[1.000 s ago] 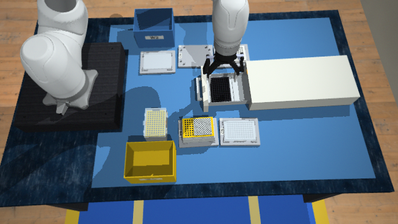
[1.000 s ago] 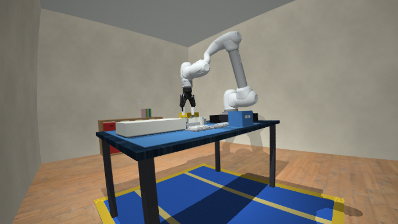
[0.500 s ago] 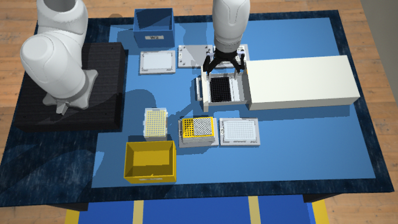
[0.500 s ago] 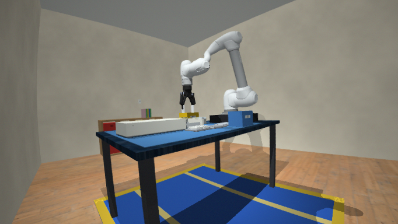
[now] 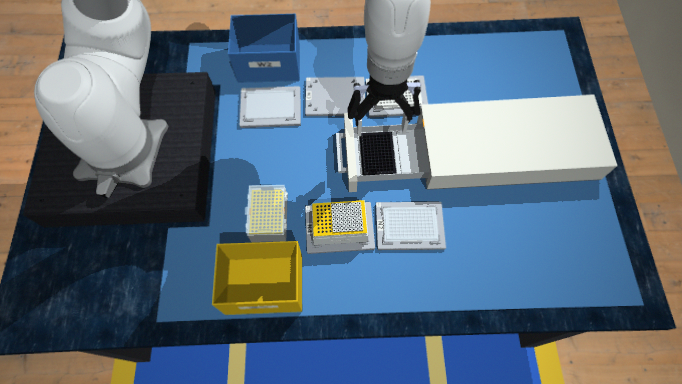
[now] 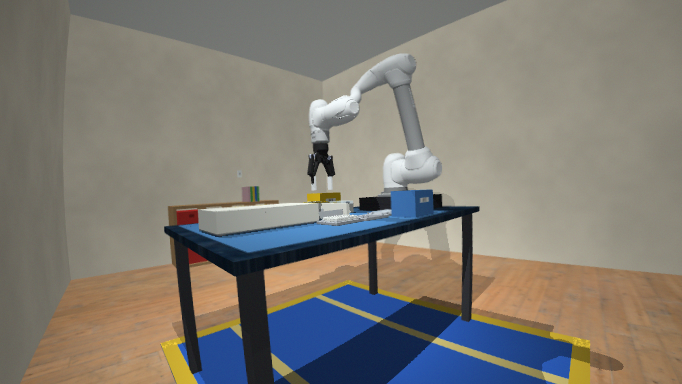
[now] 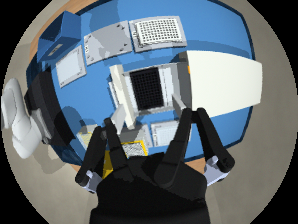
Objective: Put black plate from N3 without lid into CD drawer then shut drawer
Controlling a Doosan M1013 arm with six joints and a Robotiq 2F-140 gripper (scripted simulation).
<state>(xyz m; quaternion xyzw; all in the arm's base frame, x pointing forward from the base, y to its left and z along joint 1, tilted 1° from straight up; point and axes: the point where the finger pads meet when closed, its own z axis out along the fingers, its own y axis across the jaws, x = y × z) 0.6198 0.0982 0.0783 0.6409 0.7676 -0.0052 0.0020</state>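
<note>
The black plate [image 5: 377,152] lies flat in the open drawer of the cream cooler CD [image 5: 517,140], in the place nearer the drawer front, long side across the drawer. It also shows in the wrist view [image 7: 147,87]. The drawer's bar handle [image 5: 341,151] faces the arm's base. My gripper [image 5: 382,116] hangs high above the drawer's far side, open and empty; it also shows in the exterior view [image 6: 320,180] and in the wrist view [image 7: 152,152]. An empty grey nest [image 5: 334,96] lies behind the drawer.
A blue bin [image 5: 263,47] stands at the back, a yellow bin [image 5: 257,277] at the front. A lidded plate [image 5: 270,106], a white plate [image 5: 393,102], a tip box [image 5: 266,210], a yellow rack [image 5: 340,218] and a clear plate [image 5: 410,223] sit around the drawer.
</note>
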